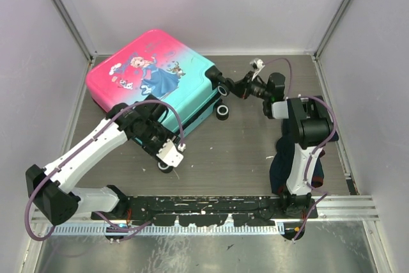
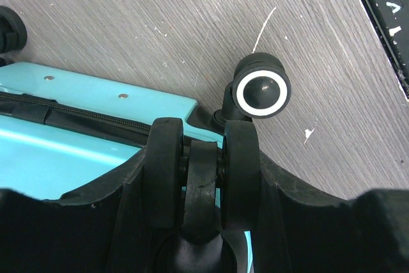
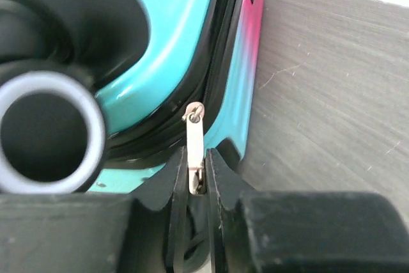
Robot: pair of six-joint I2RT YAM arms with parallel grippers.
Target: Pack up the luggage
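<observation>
The luggage (image 1: 153, 75) lies flat and closed at the back left of the table, its pink-to-turquoise shell with the princess print facing up. My left gripper (image 1: 167, 156) is at its near turquoise corner. In the left wrist view the gripper (image 2: 202, 158) is shut on a black double caster wheel (image 2: 167, 164) of the luggage. A second wheel (image 2: 261, 91) stands just beyond it. My right gripper (image 1: 225, 85) is at the right corner. In the right wrist view it (image 3: 197, 164) is shut on the metal zipper pull (image 3: 195, 139) of the black zipper seam.
A dark navy cloth heap (image 1: 280, 172) lies on the table behind my right arm's base. Another luggage wheel (image 1: 222, 112) sits on the table between the arms, and a wheel (image 3: 48, 132) fills the left of the right wrist view. Grey walls enclose the table.
</observation>
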